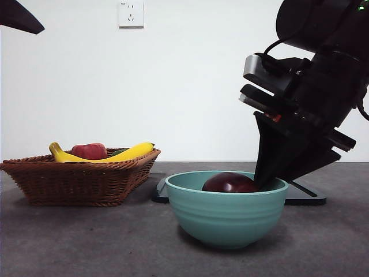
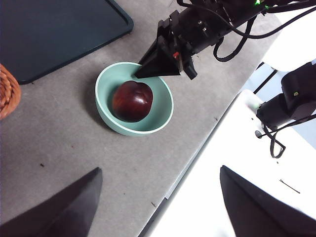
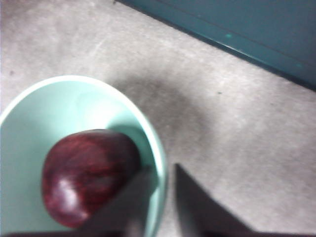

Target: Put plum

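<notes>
The plum [image 1: 229, 183] [image 2: 132, 100] [image 3: 89, 175], dark maroon and glossy, lies inside the teal bowl [image 1: 225, 216] [image 2: 101, 89] [image 3: 29, 128] with nothing gripping it. My right gripper [image 1: 266, 183] [image 2: 137, 75] [image 3: 165, 173] slants down to the bowl's rim beside the plum. Its jaws are drawn together with only a thin slit between them, over the rim. My left gripper [image 2: 160, 168] hangs high above the table's front edge, open and empty. In the front view it is only a black tip [image 1: 17, 17] at the top left corner.
A wicker basket [image 1: 81, 179] [image 2: 7, 91] left of the bowl holds yellow bananas [image 1: 132, 152] and a brighter red fruit [image 1: 89, 151]. A dark flat tray [image 1: 305, 199] [image 2: 54, 29] [image 3: 247, 29] lies behind the bowl. The table's edge [image 2: 197, 158] runs close to the bowl.
</notes>
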